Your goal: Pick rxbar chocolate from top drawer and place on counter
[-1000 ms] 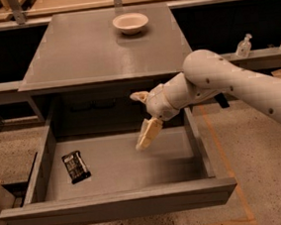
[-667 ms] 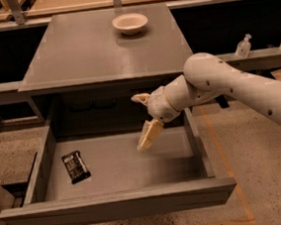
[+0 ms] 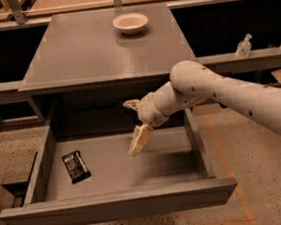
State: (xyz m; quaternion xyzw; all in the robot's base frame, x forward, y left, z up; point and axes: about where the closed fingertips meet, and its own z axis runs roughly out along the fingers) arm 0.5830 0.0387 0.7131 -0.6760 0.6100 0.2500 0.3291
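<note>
Empty gripper (image 3: 135, 122) held over the open top drawer (image 3: 119, 204), its two pale fingers spread well apart.

The rxbar chocolate (image 3: 76, 166) is seen lying flat on the drawer floor, near the drawer's left wall and well to the left of the gripper. It is judged light and thin, with a glossy black wrapper likely to be slippery and to crinkle under pressure. A hold across its narrow width, taken from above along the long edges, is judged best. The drawer is a shallow matte grey box with thick walls. Behind and above the drawer, the flat grey counter (image 3: 99, 48) is seen carrying a round white bowl (image 3: 130, 22).
</note>
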